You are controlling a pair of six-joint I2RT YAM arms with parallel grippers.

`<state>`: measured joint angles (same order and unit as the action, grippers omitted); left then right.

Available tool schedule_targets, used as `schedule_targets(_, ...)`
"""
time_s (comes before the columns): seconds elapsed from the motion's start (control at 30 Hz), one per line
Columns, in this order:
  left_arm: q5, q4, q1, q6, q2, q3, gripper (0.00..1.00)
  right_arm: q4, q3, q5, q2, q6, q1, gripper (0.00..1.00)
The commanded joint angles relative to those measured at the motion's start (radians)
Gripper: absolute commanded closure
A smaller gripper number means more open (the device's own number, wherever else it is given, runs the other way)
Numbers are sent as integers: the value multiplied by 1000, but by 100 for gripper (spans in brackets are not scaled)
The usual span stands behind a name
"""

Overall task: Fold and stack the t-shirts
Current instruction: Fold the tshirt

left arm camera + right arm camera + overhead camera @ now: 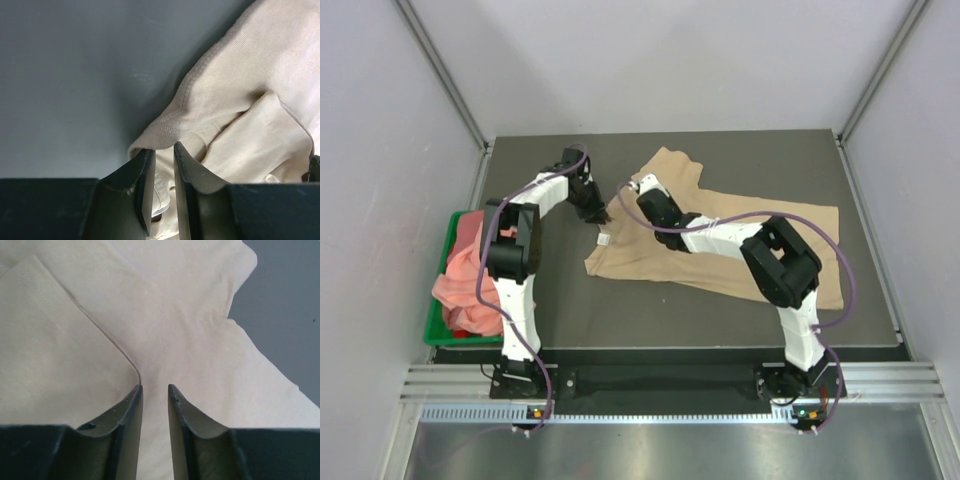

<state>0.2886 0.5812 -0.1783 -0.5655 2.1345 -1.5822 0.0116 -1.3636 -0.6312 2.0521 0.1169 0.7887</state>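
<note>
Top view: the tan t-shirt (720, 250) lies on the counter (570, 320) to the right of the green bin (436, 310), apart from it. It's only part folded, with one flap lapped over the body and the outline crooked. The salmon-pink t-shirts (460, 285) are heaped in the bin and spill over its rim. The left tool (601, 214) sits at the shirt edge nearest the bin, just beside the white neck label (604, 239). The right tool (638, 190) is a little farther from the bin, low over the flap.

Left wrist: the left tool (161, 150) has its jaws a narrow gap apart, right at the collar hem (190, 95). Cloth fills the gap, so I can't tell if it's pinched or just lying under the tips. Collar cloth is bunched there, with bare counter on the bin side.

Right wrist: the right tool (155, 387) has its jaws slightly apart with nothing clamped — flat cloth shows through the gap. A fold edge (100, 327) runs down to one fingertip.

My read is that the step in hand is setting the collar-end fold. To do it well:
- Take the hem only, a single layer and not the bunch, so the fold line stays straight.
- Lift the right tool straight up so it doesn't drag the flap it's sitting on.
- Move both corners level and at the same rate — the shirt is already skewed, and uneven pull makes it worse.
- Lay the cloth down before opening; don't drop it.
- Fold away from the bin to leave room for stacking.
</note>
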Motion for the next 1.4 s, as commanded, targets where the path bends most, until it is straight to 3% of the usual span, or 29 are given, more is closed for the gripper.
schedule_targets(0.0,-60,61,10,26,-22,-82,73,86,-61,31,-89,-83,-37,72)
schedule_targets(0.3,52,46,-3,44,-45,-186,64,185,-23,278,-213,-180,-86,66)
schedule_targets(0.53,171,-41,-38,108,13,-191,64,225,-5,395,-222,-246,-106,63)
schedule_targets(0.67,161,-63,-58,160,56,-220,63,215,35,448,-228,-272,-123,62)
schedule_targets(1.37,67,-101,-112,254,166,-263,64,154,84,465,-168,-307,-167,70)
